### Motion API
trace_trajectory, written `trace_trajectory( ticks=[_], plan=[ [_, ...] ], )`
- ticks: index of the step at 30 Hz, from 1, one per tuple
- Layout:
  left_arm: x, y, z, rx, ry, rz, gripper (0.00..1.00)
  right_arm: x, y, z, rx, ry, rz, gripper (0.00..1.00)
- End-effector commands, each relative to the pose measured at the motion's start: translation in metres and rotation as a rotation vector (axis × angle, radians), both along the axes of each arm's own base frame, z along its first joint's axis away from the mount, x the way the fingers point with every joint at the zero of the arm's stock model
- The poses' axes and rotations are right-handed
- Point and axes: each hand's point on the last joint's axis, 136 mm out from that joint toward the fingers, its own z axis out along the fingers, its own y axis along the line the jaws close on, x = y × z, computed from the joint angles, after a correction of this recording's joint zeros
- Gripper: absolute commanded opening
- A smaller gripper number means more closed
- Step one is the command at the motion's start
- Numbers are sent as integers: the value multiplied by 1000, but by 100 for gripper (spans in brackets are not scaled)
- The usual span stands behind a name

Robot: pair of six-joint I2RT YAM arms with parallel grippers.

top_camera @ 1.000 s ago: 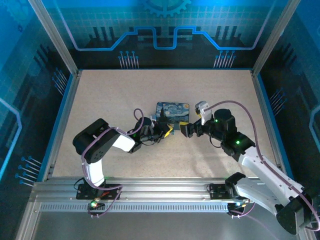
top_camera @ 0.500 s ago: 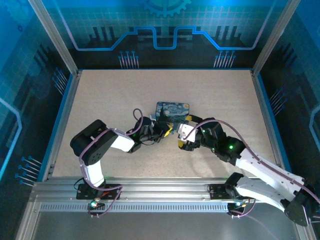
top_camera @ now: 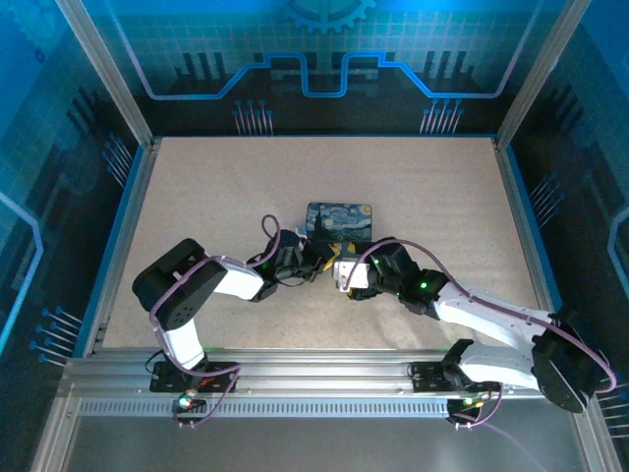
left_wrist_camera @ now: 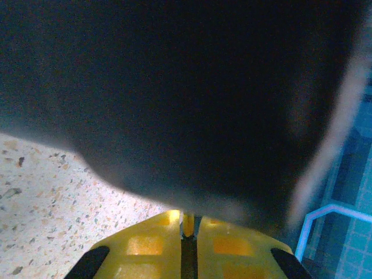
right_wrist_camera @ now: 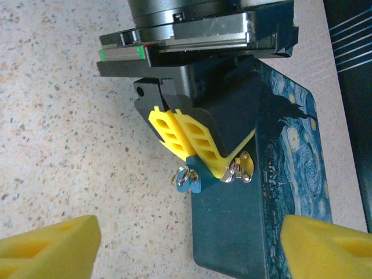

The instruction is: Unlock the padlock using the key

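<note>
You have a pale, speckled beige tabletop (top_camera: 423, 187) with a raised blue edge along its left, far and right sides and aluminium rails along the near side. Near its middle, a blue rectangular tin (top_camera: 341, 216) painted with a swirly night sky lies flat. In the right wrist view, you can see its dark side wall resting directly on the speckled surface.

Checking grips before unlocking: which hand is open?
The right hand: its fingers stand wide apart, whereas the left hand has its yellow fingers shut on the padlock.
</note>
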Motion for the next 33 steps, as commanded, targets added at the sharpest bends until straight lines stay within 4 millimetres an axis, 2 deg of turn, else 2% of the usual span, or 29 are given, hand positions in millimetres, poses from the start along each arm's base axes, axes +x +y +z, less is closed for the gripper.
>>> trace_trajectory(
  ticks=[1,18,23,33],
  plan=[
    [4,-4,22,-43,-35,18,0,8,15,7,34,-63,35,69],
    [5,-5,26,-50,-10,32,0,24,19,-30,-34,-44,-5,42],
    [6,-6,27,-56,-8,35,0,27,19,-35,-28,-37,-21,37],
    [6,-6,28,-62,-5,39,0,27,18,-38,-22,-29,-53,19]
  ],
)
